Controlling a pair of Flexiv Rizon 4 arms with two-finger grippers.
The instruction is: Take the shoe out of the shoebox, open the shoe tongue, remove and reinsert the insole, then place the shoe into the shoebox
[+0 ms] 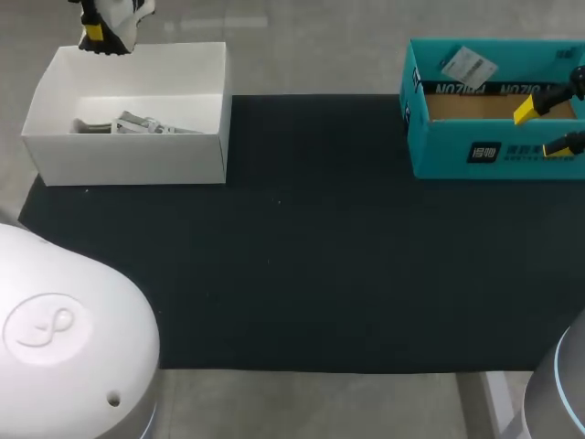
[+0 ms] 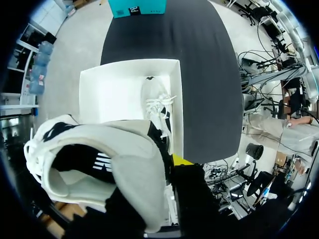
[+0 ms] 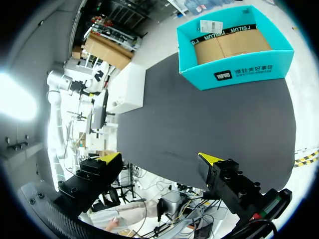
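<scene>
The left gripper point(image 1: 92, 35) hangs at the far left, up above the far edge of the white shoebox point(image 1: 128, 161), and it is clamped on a white shoe point(image 2: 99, 167) with black trim. The shoe is clear of the box, in the air. From that wrist only one yellow fingertip point(image 2: 182, 160) shows, against the outside of the shoe's wall. The other is hidden by the shoe itself, which blocks much of what lies under the gripper.

Below it the white shoebox stands open on the far left corner of the black mat point(image 1: 320, 256). A second shoe point(image 1: 137, 125) lies inside on the floor of the box, along its near wall, with its toe turned to the right.

Over at the far right stands an open teal box point(image 1: 457, 157) with a brown cardboard floor and a white label stuck to its far wall. The right gripper point(image 3: 159, 158) shows over the right end of that box in the head view. Its fingers stand wide apart with nothing between them.

The two boxes are well apart, with a broad stretch of black mat between them.
</scene>
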